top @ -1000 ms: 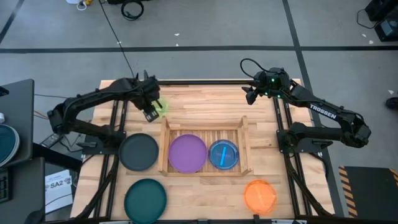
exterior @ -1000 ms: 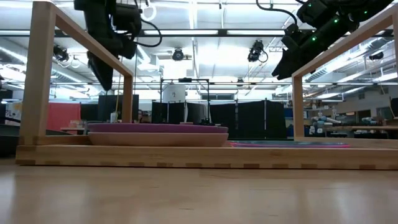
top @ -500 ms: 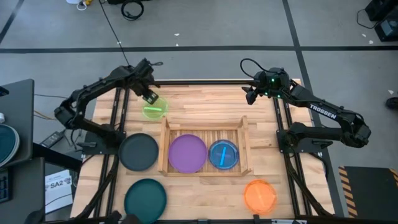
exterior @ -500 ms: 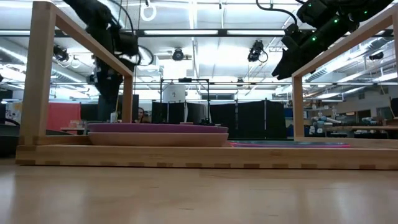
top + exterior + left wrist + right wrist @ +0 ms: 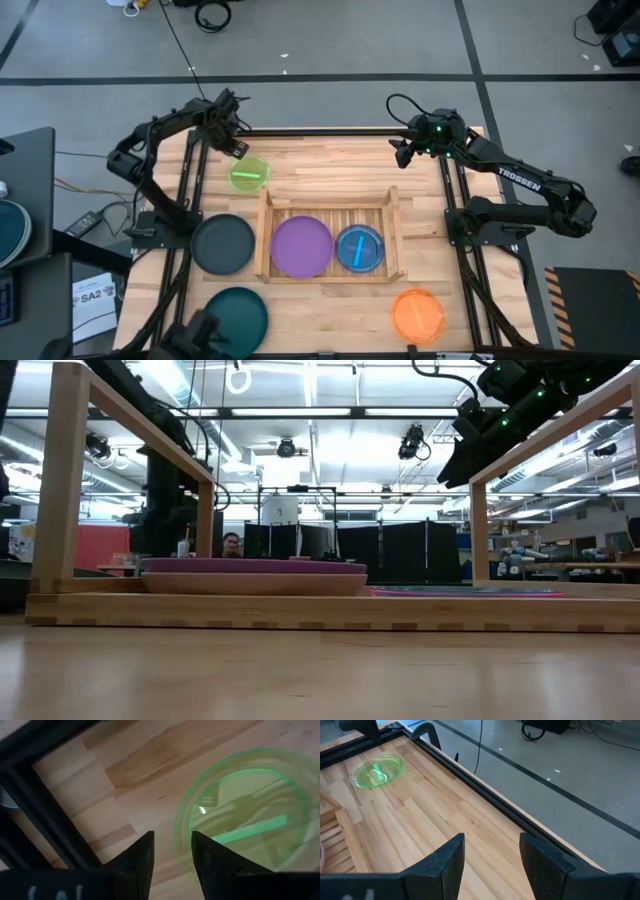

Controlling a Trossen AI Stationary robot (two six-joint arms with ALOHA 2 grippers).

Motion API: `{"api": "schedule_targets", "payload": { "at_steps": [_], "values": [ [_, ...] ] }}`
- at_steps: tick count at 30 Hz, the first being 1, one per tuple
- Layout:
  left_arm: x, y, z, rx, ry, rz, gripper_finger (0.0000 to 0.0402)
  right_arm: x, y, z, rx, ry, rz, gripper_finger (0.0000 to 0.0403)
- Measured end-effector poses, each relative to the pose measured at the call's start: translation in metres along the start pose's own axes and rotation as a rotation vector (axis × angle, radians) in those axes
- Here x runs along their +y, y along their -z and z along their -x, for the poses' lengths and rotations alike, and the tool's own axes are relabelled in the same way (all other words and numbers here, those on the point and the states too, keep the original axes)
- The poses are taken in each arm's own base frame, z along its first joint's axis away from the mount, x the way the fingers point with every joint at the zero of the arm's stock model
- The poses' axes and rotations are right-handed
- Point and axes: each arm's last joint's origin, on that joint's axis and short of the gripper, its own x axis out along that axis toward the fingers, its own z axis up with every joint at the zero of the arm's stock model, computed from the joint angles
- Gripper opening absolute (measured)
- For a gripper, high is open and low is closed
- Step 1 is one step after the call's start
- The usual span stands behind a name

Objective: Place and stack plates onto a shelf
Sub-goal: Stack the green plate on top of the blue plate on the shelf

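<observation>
Wooden counter (image 5: pixel 330 165) carries a shelf (image 5: pixel 328 208), long axis left-right; small green plate (image 5: pixel 248 174) lies flat beyond it. Left tool (image 5: pixel 233 145) and right tool (image 5: pixel 401 152) hang empty, fingers parted.

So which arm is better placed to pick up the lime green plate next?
Probably the left. The left gripper hangs open just off the lime green plate, which lies on the table behind the shelf. The right gripper waits at the far right corner, well away.
</observation>
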Motion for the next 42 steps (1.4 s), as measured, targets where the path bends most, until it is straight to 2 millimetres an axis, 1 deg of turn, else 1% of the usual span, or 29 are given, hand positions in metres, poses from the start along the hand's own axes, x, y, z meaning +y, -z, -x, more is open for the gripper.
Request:
{"api": "schedule_targets", "payload": {
  "at_steps": [6,11,19,35,37,42],
  "values": [
    [0.008,-0.004,-0.016,0.058,0.006,0.026,0.0137,0.0,0.0,0.0,0.0,0.0,0.0,0.0194],
    [0.006,-0.005,-0.016,0.044,0.078,0.027,0.0137,0.0,0.0,0.0,0.0,0.0,0.0,0.0194],
    [0.005,-0.006,-0.016,0.038,0.113,0.04,0.0137,0.0,0.0,0.0,0.0,0.0,0.0,0.0194],
    [0.007,-0.012,-0.016,-0.029,0.115,0.015,0.0137,0.0,0.0,0.0,0.0,0.0,0.0,0.0194],
    [0.006,-0.013,-0.018,-0.026,0.124,0.009,0.0137,0.0,0.0,0.0,0.0,0.0,0.0,0.0194],
    [0.002,-0.016,-0.032,0.019,0.17,0.002,0.0137,0.0,0.0,0.0,0.0,0.0,0.0,0.0194]
  ]
}}
